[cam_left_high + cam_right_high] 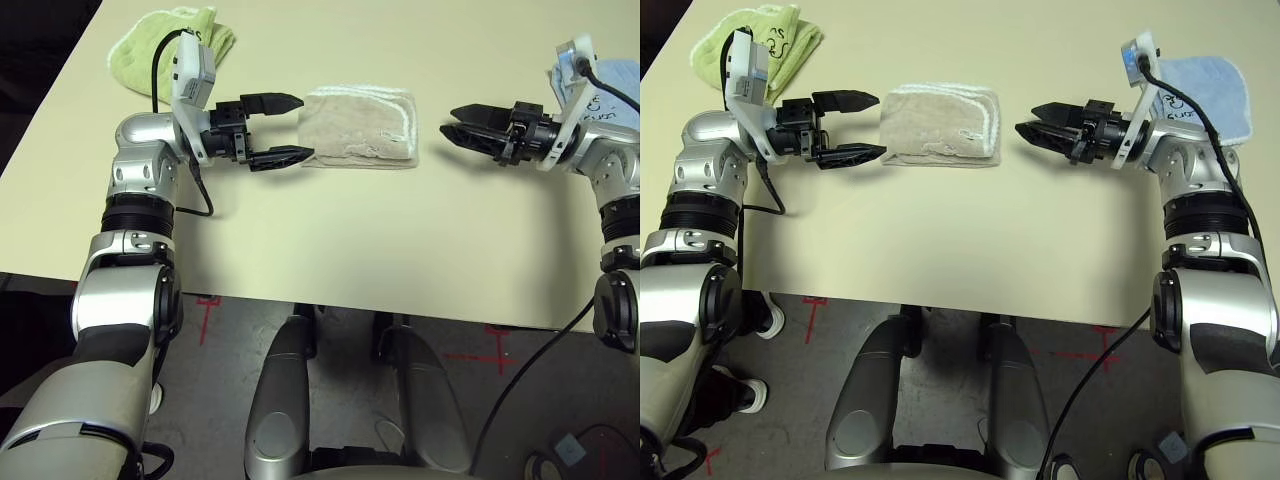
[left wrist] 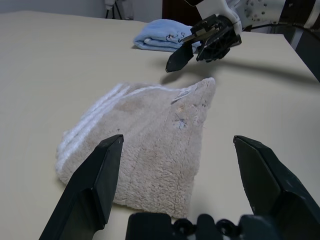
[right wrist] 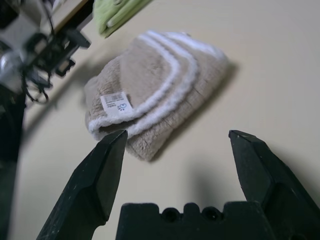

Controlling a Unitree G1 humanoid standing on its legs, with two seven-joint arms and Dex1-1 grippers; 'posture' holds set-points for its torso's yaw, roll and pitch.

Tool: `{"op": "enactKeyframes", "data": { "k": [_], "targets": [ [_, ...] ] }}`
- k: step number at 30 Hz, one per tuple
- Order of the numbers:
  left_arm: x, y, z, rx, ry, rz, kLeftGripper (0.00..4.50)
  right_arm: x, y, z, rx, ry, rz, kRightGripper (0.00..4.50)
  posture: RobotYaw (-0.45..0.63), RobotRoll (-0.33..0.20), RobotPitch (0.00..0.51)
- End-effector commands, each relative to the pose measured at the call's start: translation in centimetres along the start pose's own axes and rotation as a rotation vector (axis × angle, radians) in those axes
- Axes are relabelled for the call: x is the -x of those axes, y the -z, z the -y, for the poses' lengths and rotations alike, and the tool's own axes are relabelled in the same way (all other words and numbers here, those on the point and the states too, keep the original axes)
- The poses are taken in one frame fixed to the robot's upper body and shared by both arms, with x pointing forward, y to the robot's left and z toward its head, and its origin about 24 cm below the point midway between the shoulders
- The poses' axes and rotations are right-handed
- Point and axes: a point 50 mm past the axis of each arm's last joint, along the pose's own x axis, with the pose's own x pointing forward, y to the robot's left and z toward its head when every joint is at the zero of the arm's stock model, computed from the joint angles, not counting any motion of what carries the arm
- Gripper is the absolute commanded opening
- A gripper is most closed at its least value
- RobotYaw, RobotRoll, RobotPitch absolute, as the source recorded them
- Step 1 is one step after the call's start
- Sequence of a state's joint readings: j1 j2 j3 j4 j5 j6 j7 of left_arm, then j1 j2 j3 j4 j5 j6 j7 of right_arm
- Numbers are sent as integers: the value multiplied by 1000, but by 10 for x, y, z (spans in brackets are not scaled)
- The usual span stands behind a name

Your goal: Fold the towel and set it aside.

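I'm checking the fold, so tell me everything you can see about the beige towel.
The beige towel is tan terry cloth with white stitched edging and a white care tag, folded into a small, thick rectangle. It lies flat on the table between the two open grippers, the left gripper at one end and the right gripper off the other; neither holds it.

No readable words or numbers anywhere. White care tag [image 3: 115, 105] on the towel [image 3: 150, 85] carries a barcode-like block plus a small blue mark; print too small to read. Dark stitched logo on the towel's top face, w/ a blue speck, can't be made out. Light-blue towel [image 2: 160, 37] has dark embroidered squiggles, illegible; same on the light-green towel [image 1: 760, 45]. Red cross marks [image 1: 207, 305] taped on the floor below the counter [image 1: 330, 240] edge, no lettering.
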State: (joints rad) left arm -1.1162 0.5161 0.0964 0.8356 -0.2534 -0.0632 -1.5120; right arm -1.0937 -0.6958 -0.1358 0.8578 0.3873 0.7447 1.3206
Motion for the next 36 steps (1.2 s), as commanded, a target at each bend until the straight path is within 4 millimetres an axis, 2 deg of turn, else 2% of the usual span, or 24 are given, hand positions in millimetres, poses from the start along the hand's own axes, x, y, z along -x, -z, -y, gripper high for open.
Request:
{"op": "enactKeyframes", "data": {
  "k": [1,4,7,12,17,22,24,27,36],
  "targets": [
    [0,3,3,10,22,-6,4464,9,4,0,-328,46,6,4500,110,0,371],
    [0,2,3,11,24,-8,4464,6,11,-3,-424,55,-29,4500,115,0,374],
    [2,2,3,1,28,-19,4464,-7,22,-6,-509,32,-65,4500,123,0,375],
    [5,1,2,-9,28,-28,4464,-45,35,-14,-553,-27,-113,4500,134,0,375],
    [4,1,3,-11,31,-29,4464,-83,39,-24,-572,-76,-119,4500,144,0,376],
    [4,2,4,-11,35,-31,4464,-109,36,-37,-582,-117,-121,4500,154,0,375],
    [4,2,4,-11,36,-32,4464,-112,34,-38,-578,-115,-117,4500,155,0,374],
    [4,2,4,-12,36,-33,4500,-111,34,-35,-571,-82,-105,3895,154,0,373],
    [4,3,5,-10,44,-40,4500,-104,33,-32,-571,-70,-84,576,143,0,369]
  ]
}}
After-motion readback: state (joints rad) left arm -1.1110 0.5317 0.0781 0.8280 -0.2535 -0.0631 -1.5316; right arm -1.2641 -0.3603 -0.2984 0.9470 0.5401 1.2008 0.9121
